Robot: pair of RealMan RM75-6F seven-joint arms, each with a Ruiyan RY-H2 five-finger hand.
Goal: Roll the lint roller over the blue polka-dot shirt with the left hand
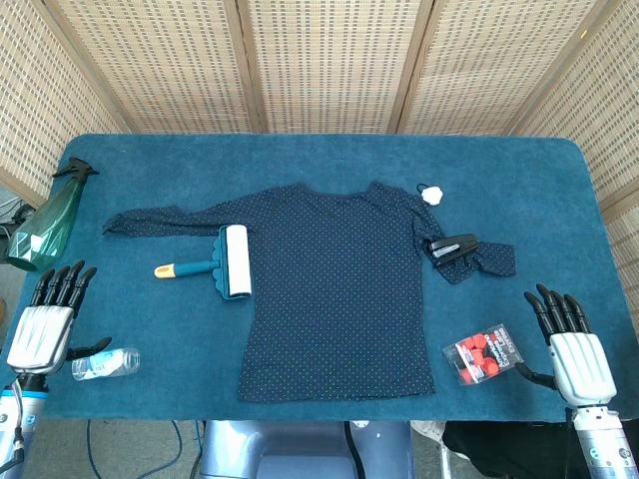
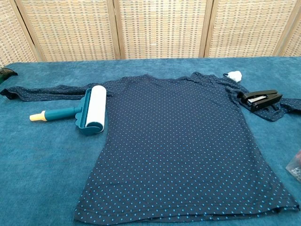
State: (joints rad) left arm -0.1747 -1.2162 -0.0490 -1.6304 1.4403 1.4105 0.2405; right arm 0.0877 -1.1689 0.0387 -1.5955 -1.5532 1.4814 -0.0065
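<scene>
The blue polka-dot shirt (image 1: 339,289) (image 2: 181,141) lies flat in the middle of the table, sleeves spread to both sides. The lint roller (image 1: 228,261) (image 2: 89,111), with a white roll, teal frame and yellow-tipped handle, lies on the shirt's left edge, handle pointing left. My left hand (image 1: 48,314) is held open above the table's front left, well apart from the roller. At the front right my right hand (image 1: 571,344) is raised open with nothing in it. Neither hand shows in the chest view.
A green spray bottle (image 1: 55,218) lies at the far left. A small clear bottle (image 1: 105,363) sits beside my left hand. A black stapler (image 1: 452,246) (image 2: 258,99) rests on the right sleeve. A white object (image 1: 431,194) lies behind it; a red pack (image 1: 483,353) is front right.
</scene>
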